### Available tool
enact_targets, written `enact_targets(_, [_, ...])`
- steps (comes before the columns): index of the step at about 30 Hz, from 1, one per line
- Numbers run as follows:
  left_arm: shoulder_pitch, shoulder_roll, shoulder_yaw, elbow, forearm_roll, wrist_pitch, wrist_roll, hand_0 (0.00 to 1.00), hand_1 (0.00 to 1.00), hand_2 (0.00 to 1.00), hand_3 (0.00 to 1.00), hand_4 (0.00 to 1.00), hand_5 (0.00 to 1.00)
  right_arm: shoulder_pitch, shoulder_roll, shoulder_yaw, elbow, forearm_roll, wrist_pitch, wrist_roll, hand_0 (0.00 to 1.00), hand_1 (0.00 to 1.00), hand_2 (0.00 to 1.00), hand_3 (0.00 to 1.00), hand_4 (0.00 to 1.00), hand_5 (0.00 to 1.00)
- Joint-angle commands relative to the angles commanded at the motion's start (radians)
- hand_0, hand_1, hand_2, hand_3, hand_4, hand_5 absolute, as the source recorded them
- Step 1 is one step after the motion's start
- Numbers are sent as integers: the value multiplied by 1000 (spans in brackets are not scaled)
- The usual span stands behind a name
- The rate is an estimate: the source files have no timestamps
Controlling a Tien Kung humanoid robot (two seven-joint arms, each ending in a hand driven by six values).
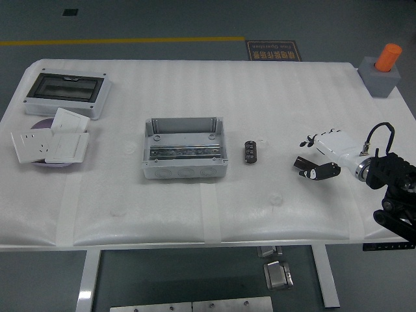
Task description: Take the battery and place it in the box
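One hand only is in the frame: the right hand [323, 154], white-shelled with black fingertips, comes in from the right edge at mid-height on a black arm; no left arm shows. The small flat black rectangular battery [304, 164] lies on the white padded tabletop [260, 97] at the hand's leftward tip, right of centre. The thumb [323, 171] is curled in under the palm against the battery's right end, and the other fingers are spread well apart from it, so the hand does not look pinched onto it, though whether the battery is off the surface cannot be told. Its long axis runs roughly left to right with a slight downward tilt toward the right. The open grey plastic box [184, 149] with a metal rail inside sits at centre-left, well apart from the battery and straight to the left of it at nearly the same height in the frame. A small black ribbed connector block [249, 152] stands between the two, just right of the box, directly on that line. Judgement: the carry is a long leftward traverse, and clearing that block calls for lift before travel.
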State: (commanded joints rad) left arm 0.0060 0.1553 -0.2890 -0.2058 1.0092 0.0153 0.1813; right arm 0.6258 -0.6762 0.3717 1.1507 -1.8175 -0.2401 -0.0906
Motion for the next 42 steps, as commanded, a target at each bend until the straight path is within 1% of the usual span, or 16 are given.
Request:
enact_targets(2, [-1,0,4,0,-6,2,-2,606,631,464,632,599,458,-4,3,-2,-3,1,-2,1,852,688,707,749,864,422])
enact_targets(3, [-1,0,6,-1,-8,2,-3,606,630,464,631,599,458,-6,4,-2,-5,0,-3,1,837,669,670,724,857,435])
enact_targets(8, [-3,0,10,0,-13,4,-5,606,630,464,631,599,458,-10,6,2,-14,-1,-7,2,837,669,670,724,857,435])
enact_targets(9, [-3,0,11,0,-13,4,-6,606,630,464,632,599,458,-10,6,3,-15,-1,-8,2,825,658,648,690,848,434])
enact_targets(14, [-4,1,12,0,-16,6,-8,606,630,464,632,599,458,-11,7,3,-20,-2,-16,4,825,658,648,690,848,434])
enact_targets(15, [-4,1,12,0,-16,6,-8,605,630,464,633,598,457,-12,8,2,-20,-3,-17,4,809,650,618,640,793,416])
enact_targets(20, [-6,0,17,-1,-21,7,-11,605,630,464,633,598,457,-11,9,0,-20,-5,-22,5,809,650,618,640,793,416])
enact_targets(21, [-6,0,18,-1,-22,7,-12,606,630,464,634,601,459,-12,9,-1,-20,-5,-22,6,792,635,592,621,659,396])
enact_targets(26, [-5,1,21,-2,-27,8,-14,606,630,464,634,601,459,-16,12,-2,-18,-3,-26,8,792,635,592,621,659,396])
enact_targets(27, [-6,1,23,-2,-30,8,-15,606,630,464,635,603,460,-18,13,-2,-18,-2,-27,9,785,629,584,620,624,383])
enact_targets(42, [-15,9,49,-5,-54,16,-31,605,629,463,635,608,463,-29,30,-10,-24,8,-51,22,779,621,579,620,619,378])
